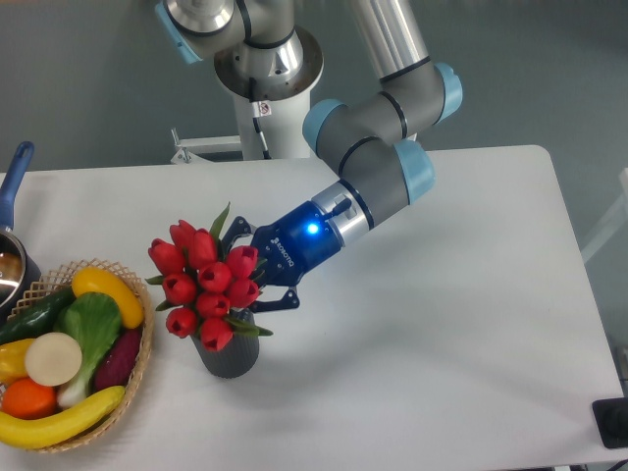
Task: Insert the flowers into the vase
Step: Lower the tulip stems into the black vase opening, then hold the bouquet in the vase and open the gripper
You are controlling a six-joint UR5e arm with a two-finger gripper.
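The flowers (204, 283), a tight bunch of red tulip buds with thin green leaves, lean to the left over the mouth of the vase (232, 355). The vase is a small dark ribbed cylinder standing on the white table, and its rim is mostly covered by the buds. The stems are hidden behind the buds and seem to go down into the vase. My gripper (253, 271) reaches in from the right with its dark fingers around the bunch just behind the buds, shut on it.
A wicker basket (143, 359) with colourful vegetables stands at the left, close to the vase. A pot with a blue handle (14, 183) sits at the far left edge. The robot base (267, 88) rises at the back of the white table (451, 324).
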